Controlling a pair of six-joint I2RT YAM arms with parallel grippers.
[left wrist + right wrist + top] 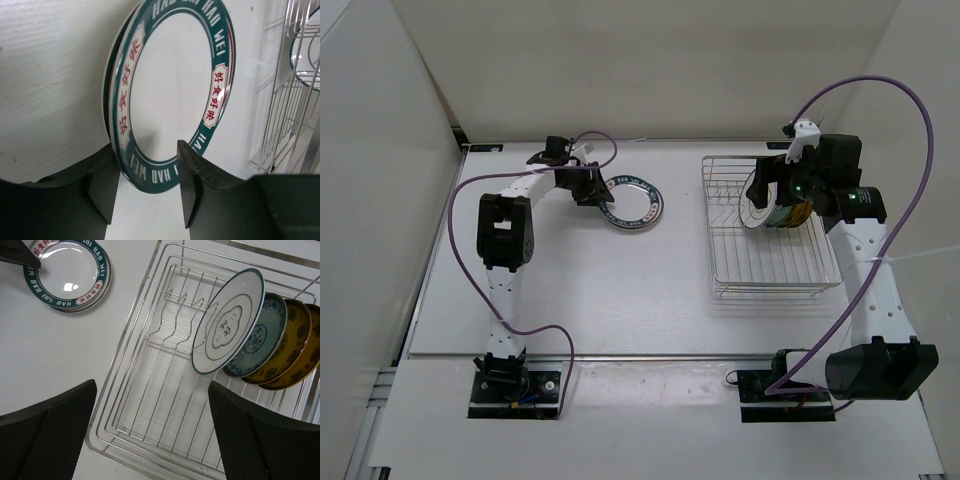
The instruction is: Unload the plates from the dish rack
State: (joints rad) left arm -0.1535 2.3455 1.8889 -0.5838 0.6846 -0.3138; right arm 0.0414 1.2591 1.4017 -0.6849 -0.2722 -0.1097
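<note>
A white plate with a teal lettered rim (632, 203) lies on another plate on the table left of the dish rack (720, 285). My left gripper (602, 195) is at that plate's left edge. In the left wrist view its jaws (145, 152) stand apart astride the rim of the plate (170, 90), with a gap at the right finger. Several plates stand upright at the rack's far right: a white one with a grey motif (227, 322), a blue patterned one (260, 337) and gold ones (287, 342). My right gripper (152, 385) hangs open over the rack, holding nothing.
The rack's left slots (175, 305) hold nothing. White walls close in the table at the back and both sides. Purple cables loop from both arms. The rack's wire side (285, 125) shows at the right of the left wrist view.
</note>
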